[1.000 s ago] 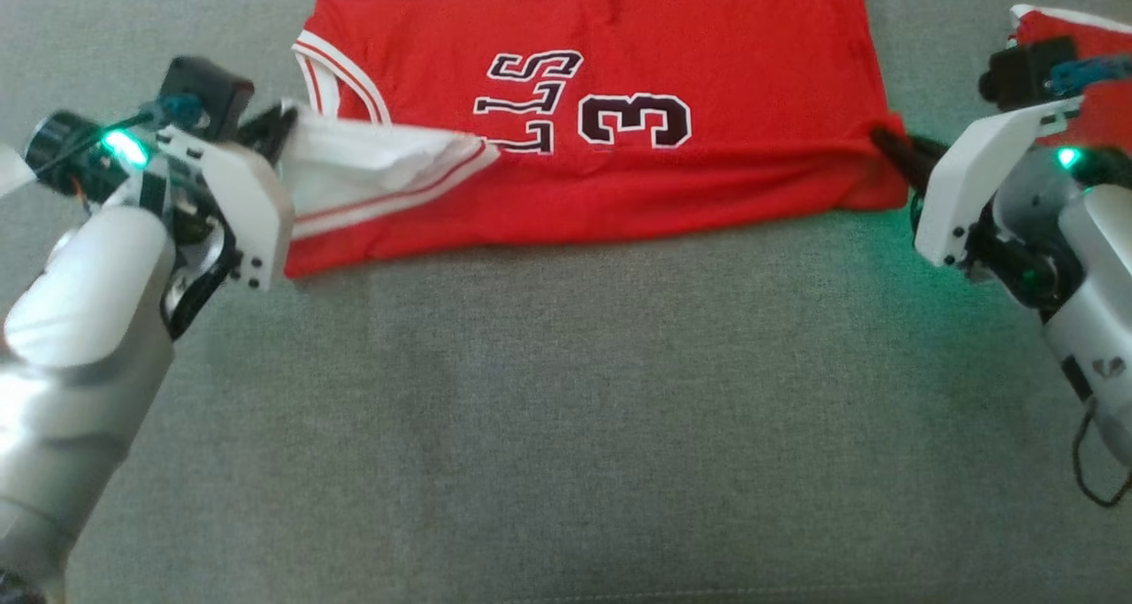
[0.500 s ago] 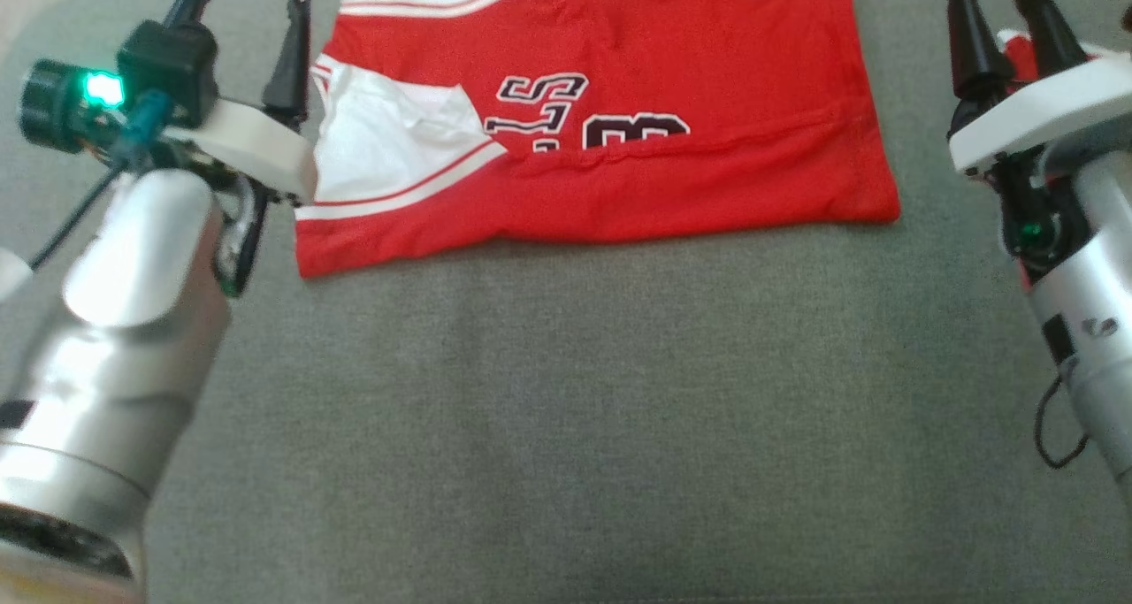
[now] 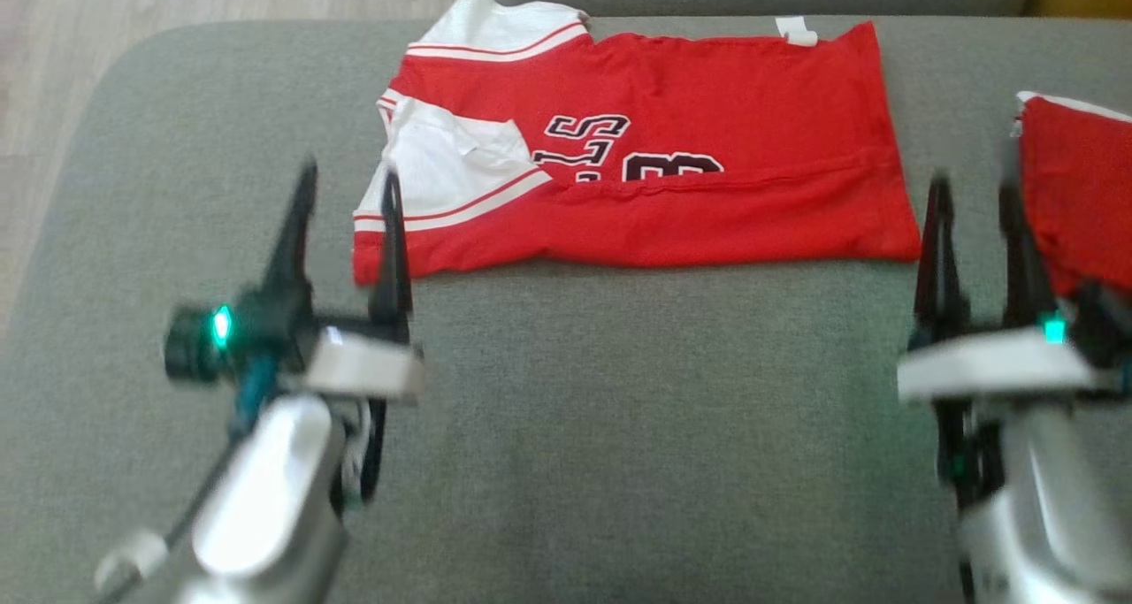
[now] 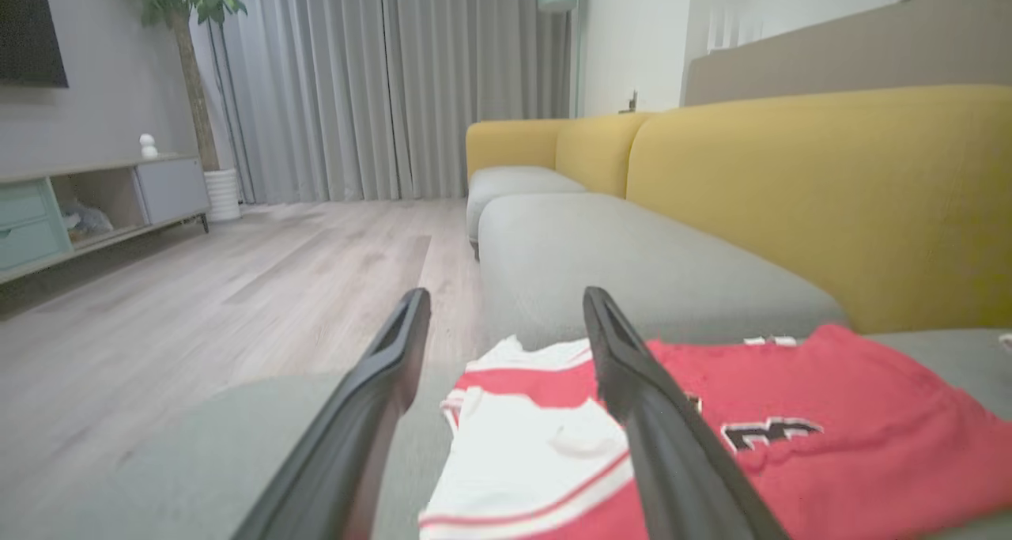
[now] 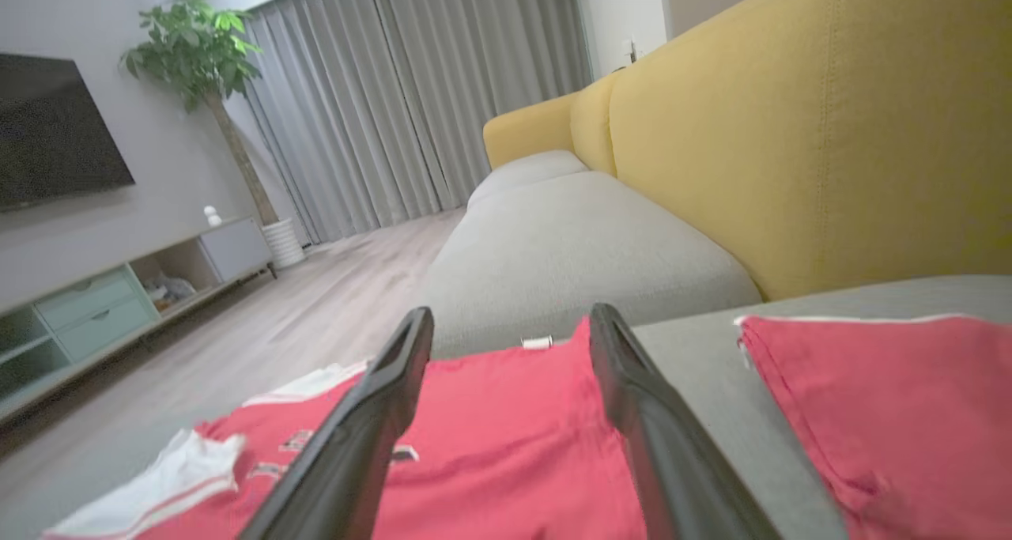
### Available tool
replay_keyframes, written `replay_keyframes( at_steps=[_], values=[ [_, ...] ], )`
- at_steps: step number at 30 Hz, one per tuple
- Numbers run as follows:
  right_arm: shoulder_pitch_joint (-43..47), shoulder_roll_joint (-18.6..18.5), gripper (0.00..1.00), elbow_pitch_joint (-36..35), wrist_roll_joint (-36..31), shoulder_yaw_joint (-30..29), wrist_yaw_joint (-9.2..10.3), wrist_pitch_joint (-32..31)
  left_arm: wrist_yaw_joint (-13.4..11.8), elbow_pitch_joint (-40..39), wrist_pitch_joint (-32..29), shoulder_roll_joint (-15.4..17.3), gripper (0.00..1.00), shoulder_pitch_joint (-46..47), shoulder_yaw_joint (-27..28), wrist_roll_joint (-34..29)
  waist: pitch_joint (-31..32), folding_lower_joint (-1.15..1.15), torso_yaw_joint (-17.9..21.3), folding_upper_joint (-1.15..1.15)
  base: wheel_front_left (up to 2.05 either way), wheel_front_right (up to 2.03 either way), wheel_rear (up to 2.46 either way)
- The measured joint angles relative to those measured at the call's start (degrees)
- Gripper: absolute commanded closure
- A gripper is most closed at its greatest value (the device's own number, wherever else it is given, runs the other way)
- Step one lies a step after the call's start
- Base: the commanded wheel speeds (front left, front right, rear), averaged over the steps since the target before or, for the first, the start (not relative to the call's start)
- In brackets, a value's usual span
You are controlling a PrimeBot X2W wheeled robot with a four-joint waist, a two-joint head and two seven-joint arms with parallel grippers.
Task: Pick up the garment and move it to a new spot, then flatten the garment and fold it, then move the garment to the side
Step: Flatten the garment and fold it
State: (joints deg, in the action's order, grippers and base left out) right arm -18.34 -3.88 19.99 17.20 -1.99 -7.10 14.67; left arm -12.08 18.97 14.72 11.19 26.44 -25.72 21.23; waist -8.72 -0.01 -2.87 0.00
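The garment point(image 3: 690, 135), a red jersey with white trim and dark lettering, lies on the grey cushion point(image 3: 566, 427) with its near edge folded up over the number. It also shows in the left wrist view point(image 4: 830, 437) and the right wrist view point(image 5: 514, 437). My left gripper point(image 3: 347, 193) hangs open just off the jersey's near-left corner, nothing between its fingers point(image 4: 379, 382). To the right, my right gripper point(image 3: 973, 206) is open too, beside the jersey's near-right corner, fingers point(image 5: 395, 382) empty.
A second red cloth point(image 3: 1074, 188) lies at the cushion's right edge, close to my right gripper, seen also in the right wrist view point(image 5: 885, 398). A yellow sofa back point(image 4: 830, 192) rises behind. Wooden floor point(image 3: 133, 3) lies past the cushion's left edge.
Both grippers have let go of the jersey's near corners, opened and drawn back toward me. The near edge now lies folded over the number. The head view has shifted.
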Motion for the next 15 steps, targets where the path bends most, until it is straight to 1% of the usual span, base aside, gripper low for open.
replay_keyframes(
  at_steps=[2,4,7,10,12,15],
  values=[
    [4.98,0.58,0.00,-3.07,-2.04,-0.52,0.00,0.00,0.09,-0.60,0.00,-0.63,0.00,-3.86,0.78,-1.15,0.20,0.00,-0.38,0.00,0.00,0.00,0.00],
    [8.18,0.68,0.00,-5.14,-2.74,-0.43,0.00,-0.01,0.35,-0.68,0.00,-1.16,0.00,-6.84,2.07,-2.07,0.14,-0.01,-0.41,0.00,0.00,0.00,0.00],
    [9.78,0.79,0.00,-6.73,-1.00,0.47,0.00,0.00,1.12,-0.36,-0.01,-1.54,0.00,-8.88,4.07,-2.82,-0.53,0.01,-0.09,0.00,0.00,0.00,0.00],
    [9.43,0.85,0.00,-7.79,-0.27,1.58,0.00,0.00,2.76,1.09,0.00,-1.57,0.00,-8.28,5.11,-4.00,-1.34,0.01,0.51,0.00,0.00,0.00,0.00],
    [9.29,0.85,0.00,-7.93,-0.20,2.33,0.00,0.00,3.55,4.02,0.00,-1.57,0.00,-7.03,5.17,-4.24,-1.97,0.01,1.10,0.00,0.00,0.00,0.00],
    [8.40,0.86,0.00,-7.97,-0.13,3.52,0.00,0.00,3.69,10.07,-0.67,-1.54,0.00,-4.04,5.49,-4.24,-3.02,0.01,2.13,0.00,0.00,0.00,0.00]
  ],
)
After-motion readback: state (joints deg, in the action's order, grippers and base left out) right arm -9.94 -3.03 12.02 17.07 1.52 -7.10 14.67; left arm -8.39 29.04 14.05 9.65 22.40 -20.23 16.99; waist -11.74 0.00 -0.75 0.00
